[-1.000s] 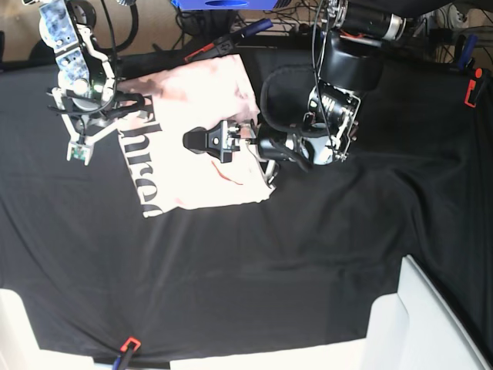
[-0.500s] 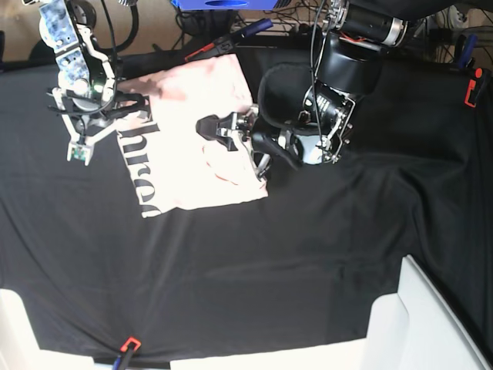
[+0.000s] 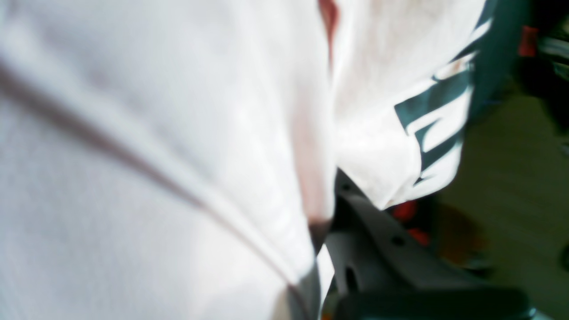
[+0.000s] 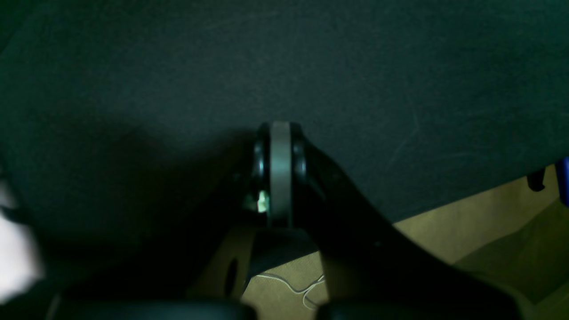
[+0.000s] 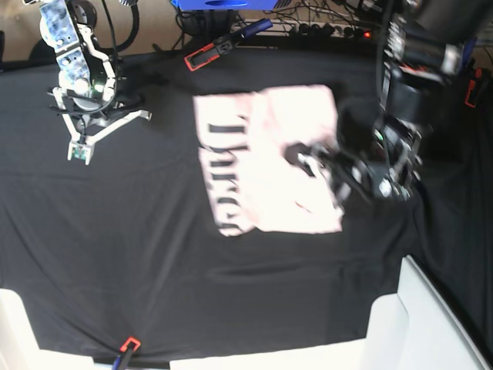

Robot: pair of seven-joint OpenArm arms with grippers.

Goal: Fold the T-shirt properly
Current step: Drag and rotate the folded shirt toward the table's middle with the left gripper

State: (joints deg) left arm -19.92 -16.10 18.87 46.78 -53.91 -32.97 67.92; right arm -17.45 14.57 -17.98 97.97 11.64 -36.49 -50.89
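T-shirt (image 5: 269, 158) lies as a folded pale pink rectangle in the upper middle of the base view, flat on the black table cloth (image 5: 154, 285). Black lettering runs down its left edge; right edge sits under the left gripper (image 5: 312, 163).

Left gripper: jaws pinched on the T-shirt's right side. In the left wrist view cloth fills about two thirds of the frame, a fold ridge running diagonally and a finger (image 3: 355, 240) showing at lower centre, with fabric draped over it. Blurred, so the exact depth of the pinch can't be read.

Risks, as I judge them:
- Pinch may hold only the top layer. Any pull would then peel that layer off and undo the fold beneath.
- Grip is at one side only. The free left edge has nothing holding it down and could drag, skew or bunch on the cloth.
- The table cloth is soft and already rippled; it might get caught along with the shirt.

Pose: left arm reaches in from the upper right of the base view, wrist bent low, gripper pointing left across the shirt. Right gripper (image 5: 85, 116) parked at upper left, well apart from the shirt, jaws together on nothing, hanging over bare black cloth.
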